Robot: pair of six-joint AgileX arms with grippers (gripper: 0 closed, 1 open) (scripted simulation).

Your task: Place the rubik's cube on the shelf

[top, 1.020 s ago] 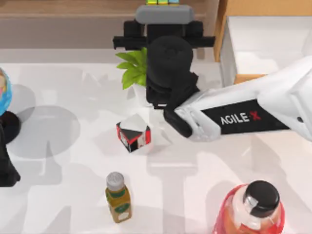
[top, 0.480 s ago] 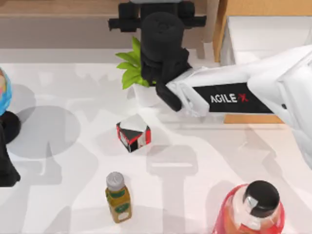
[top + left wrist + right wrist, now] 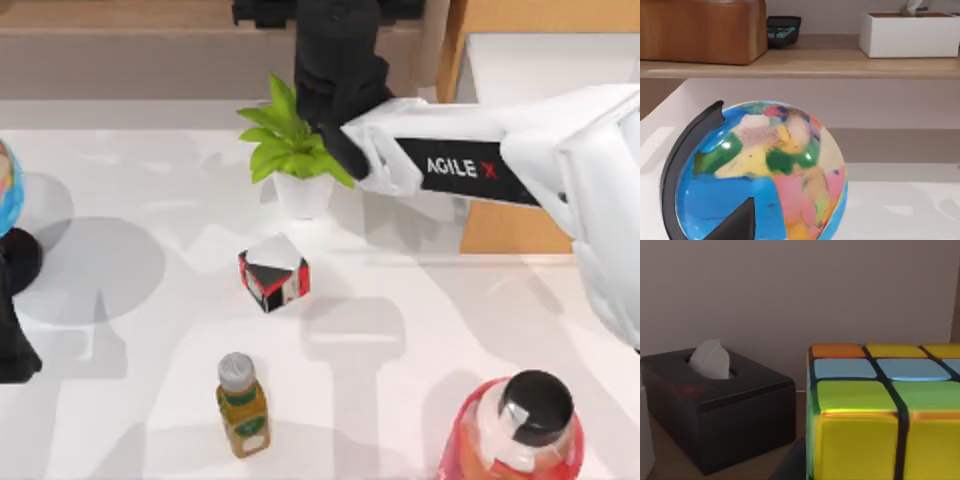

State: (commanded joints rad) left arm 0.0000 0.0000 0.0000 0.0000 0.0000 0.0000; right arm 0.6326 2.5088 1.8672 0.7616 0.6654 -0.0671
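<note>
The rubik's cube (image 3: 885, 415), with yellow, green, blue and orange squares between dark lines, sits very close in the right wrist view. My right gripper (image 3: 300, 8) is shut on it, at the far edge of the table over the shelf (image 3: 120, 15), a light-brown board with a grey-brown panel under its front. The white right arm (image 3: 500, 165) reaches across from the right. A black tissue box (image 3: 715, 405) stands on the shelf board beside the cube. My left arm (image 3: 12, 340) is parked at the table's left edge, in front of a globe (image 3: 765, 170).
A potted green plant (image 3: 295, 160) stands just below the right wrist. A red, black and white cube (image 3: 273, 275) lies mid-table, with a small bottle (image 3: 242, 405) nearer the front. A red bottle with a black cap (image 3: 520, 430) is front right. A wooden drawer unit (image 3: 510, 215) is back right.
My right arm has moved farther toward the shelf with the cube. The gripper and cube have passed the top view's upper edge, uncovering the plant.
</note>
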